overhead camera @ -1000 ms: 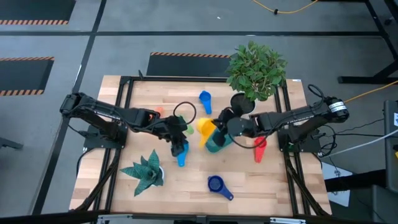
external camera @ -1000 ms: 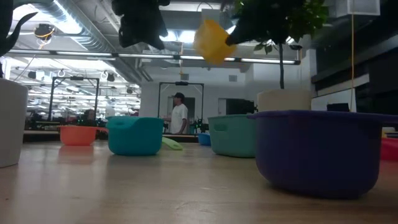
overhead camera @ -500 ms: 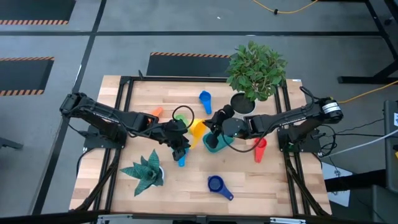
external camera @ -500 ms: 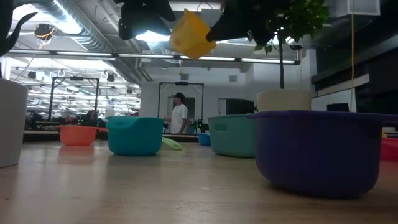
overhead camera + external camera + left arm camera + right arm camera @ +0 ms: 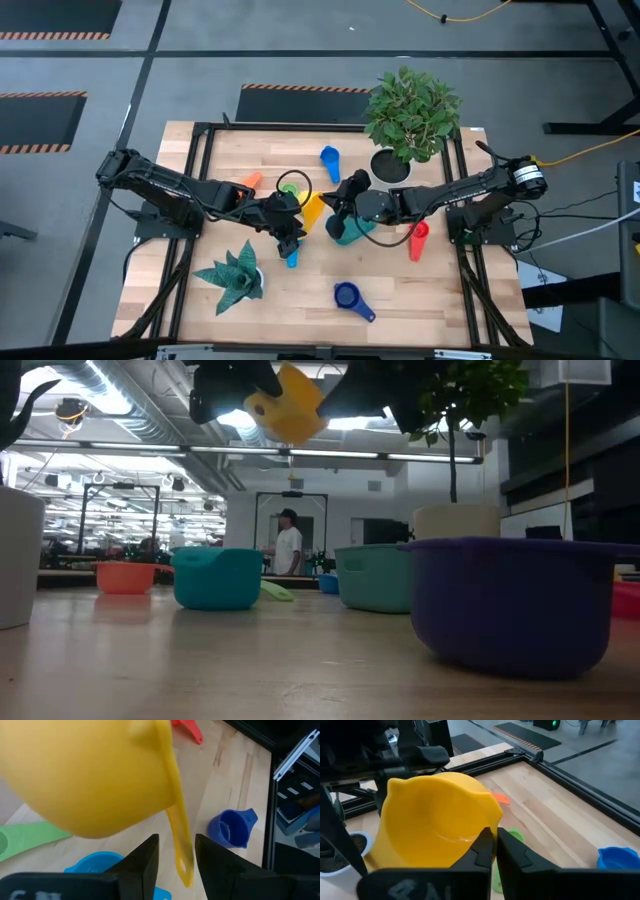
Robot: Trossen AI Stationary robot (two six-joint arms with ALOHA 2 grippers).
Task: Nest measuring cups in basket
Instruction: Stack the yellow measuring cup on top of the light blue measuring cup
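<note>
The wooden desk (image 5: 420,300) carries two plants: a leafy green one in a white pot (image 5: 411,115) at the far right and a smaller spiky one (image 5: 236,272) near the left front. Both dark arms reach in to meet over the middle. The teal basket (image 5: 347,231) sits on the desk under the right arm, just right of centre. The yellow measuring cup (image 5: 313,208) hangs in the air between the two arms, above the desk and just left of the basket; in the low view it floats high above the cups standing on the surface. The right pincer (image 5: 495,851) is clamped tight on the yellow cup's rim. The left pincer (image 5: 175,857) has its fingers partly apart on either side of the cup's handle, which runs down between them; whether they touch it is unclear. On the desk lie the green cup (image 5: 291,187) and orange cup (image 5: 249,181) left of centre, the light blue cup (image 5: 291,257) under the left arm, the mid blue cup (image 5: 330,158) farther back, the red cup (image 5: 417,238) to the right, and the dark blue cup (image 5: 349,297) near the front.
</note>
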